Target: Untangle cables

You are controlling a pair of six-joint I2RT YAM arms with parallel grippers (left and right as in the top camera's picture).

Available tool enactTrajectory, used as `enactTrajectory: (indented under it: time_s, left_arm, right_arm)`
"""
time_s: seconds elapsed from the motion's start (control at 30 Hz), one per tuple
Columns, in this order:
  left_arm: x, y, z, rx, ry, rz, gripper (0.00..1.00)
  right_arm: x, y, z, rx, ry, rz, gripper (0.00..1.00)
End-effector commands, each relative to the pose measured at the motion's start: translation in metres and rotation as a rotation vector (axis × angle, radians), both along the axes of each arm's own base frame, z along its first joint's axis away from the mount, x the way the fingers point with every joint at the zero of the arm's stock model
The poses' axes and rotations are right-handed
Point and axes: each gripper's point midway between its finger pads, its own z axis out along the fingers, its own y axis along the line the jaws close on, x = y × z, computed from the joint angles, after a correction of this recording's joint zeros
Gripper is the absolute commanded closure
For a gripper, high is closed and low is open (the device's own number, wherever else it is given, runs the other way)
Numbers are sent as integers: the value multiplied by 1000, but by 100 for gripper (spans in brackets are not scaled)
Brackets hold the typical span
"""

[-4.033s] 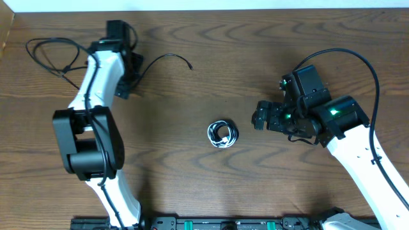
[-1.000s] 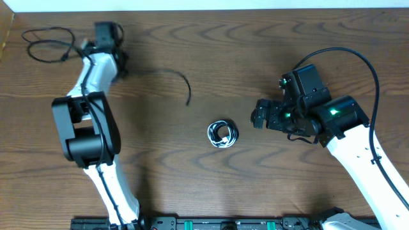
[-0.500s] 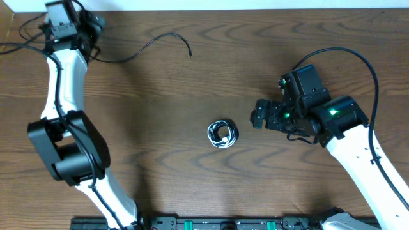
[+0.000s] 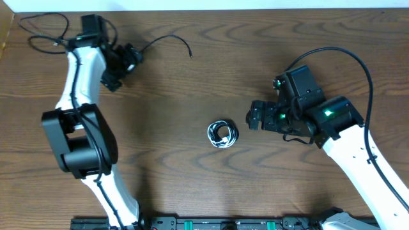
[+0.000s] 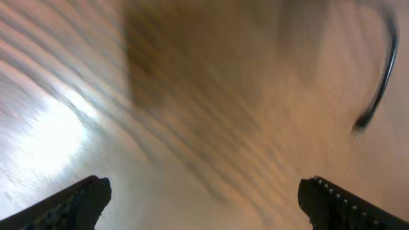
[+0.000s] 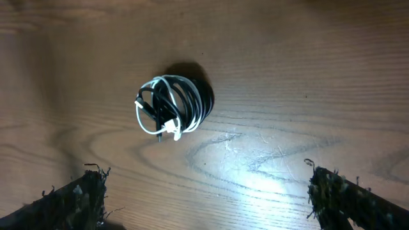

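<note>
The cables are lying in two places on the table; a tight round coil of black cord with a thin white cord looped over it is sitting at mid-table, glossy under the right wrist's light; a loose black cord is arcing across the far left part, its small plug end lying free on the wood. The tabletop is showing dark, streaked brown grain. The left gripper is standing wide open and empty just beside the loose cord; the right gripper is hovering open near the coil, fingers apart, holding nothing.
</note>
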Motion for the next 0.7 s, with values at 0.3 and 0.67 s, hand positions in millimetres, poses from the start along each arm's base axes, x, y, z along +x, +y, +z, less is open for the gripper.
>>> enactTrajectory:
  time_s: [0.3, 0.67]
  left_arm:
    - [-64, -93, -6, -51, 194, -395, 1]
    - [-93, -15, -13, 172, 389, -117, 1]
  right_arm:
    - [1, 1, -23, -87, 42, -5, 1]
    - [-5, 19, -53, -59, 181, 13, 1]
